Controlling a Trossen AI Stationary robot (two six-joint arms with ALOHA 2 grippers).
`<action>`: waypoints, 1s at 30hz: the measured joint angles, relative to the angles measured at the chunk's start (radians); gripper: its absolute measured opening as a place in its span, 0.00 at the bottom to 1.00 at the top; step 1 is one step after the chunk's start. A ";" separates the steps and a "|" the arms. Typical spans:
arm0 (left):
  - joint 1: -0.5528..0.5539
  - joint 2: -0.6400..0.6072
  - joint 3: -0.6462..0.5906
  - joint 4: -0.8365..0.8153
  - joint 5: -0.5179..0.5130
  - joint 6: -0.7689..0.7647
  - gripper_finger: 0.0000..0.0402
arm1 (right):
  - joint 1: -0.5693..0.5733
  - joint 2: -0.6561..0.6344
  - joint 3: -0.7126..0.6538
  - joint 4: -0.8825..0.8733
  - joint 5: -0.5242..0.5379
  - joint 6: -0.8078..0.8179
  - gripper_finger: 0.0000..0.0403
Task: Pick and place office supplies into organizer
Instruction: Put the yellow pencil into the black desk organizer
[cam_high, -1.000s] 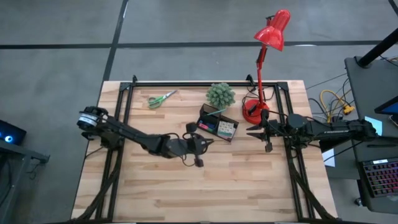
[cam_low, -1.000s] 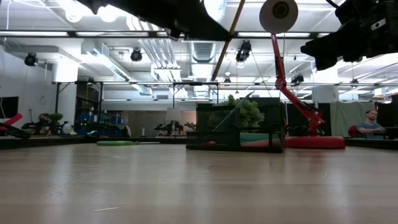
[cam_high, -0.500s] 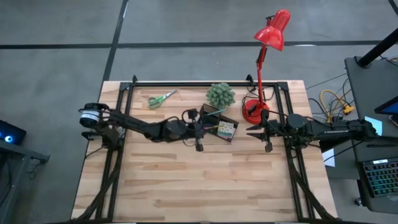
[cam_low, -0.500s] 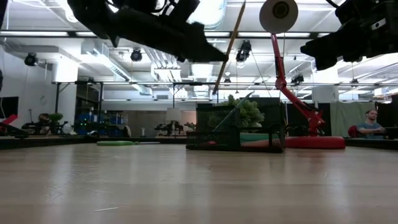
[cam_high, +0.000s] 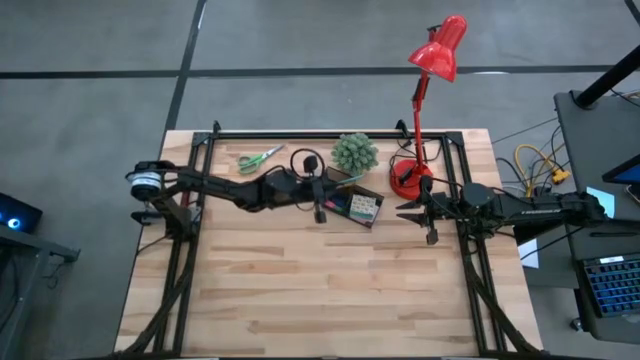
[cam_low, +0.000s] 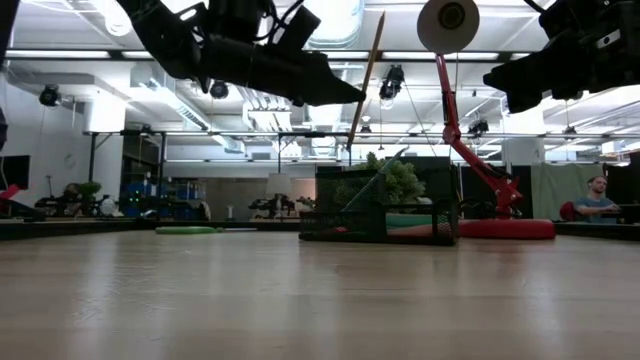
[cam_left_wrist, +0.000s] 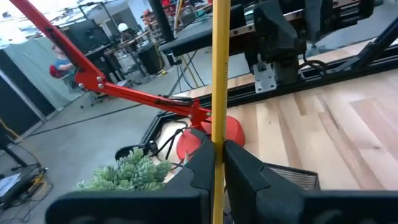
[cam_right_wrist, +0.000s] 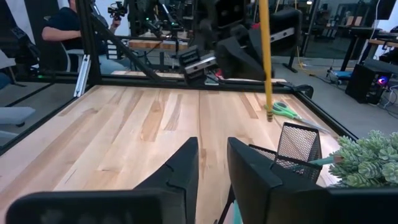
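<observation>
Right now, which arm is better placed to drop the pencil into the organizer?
Left. The left gripper already grips the yellow pencil just beside the organizer; the right gripper waits empty near the lamp base.

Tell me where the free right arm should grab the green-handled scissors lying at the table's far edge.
Grip the scissors across the closed blades, just ahead of the green handles, coming straight down. They lie flat on the wood, so only a top approach fits; the looped handles are too wide for a sure pinch. The right pincer is open.
</observation>
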 joint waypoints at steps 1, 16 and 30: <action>0.010 0.000 0.000 0.000 0.016 0.000 0.02 | 0.000 0.000 0.000 0.000 0.000 0.000 0.19; 0.113 0.010 -0.009 0.001 0.079 -0.002 0.02 | 0.000 0.000 0.000 0.000 0.000 0.001 0.18; 0.145 0.026 -0.013 0.071 0.166 -0.108 0.02 | 0.000 0.000 0.000 0.000 0.000 0.000 0.20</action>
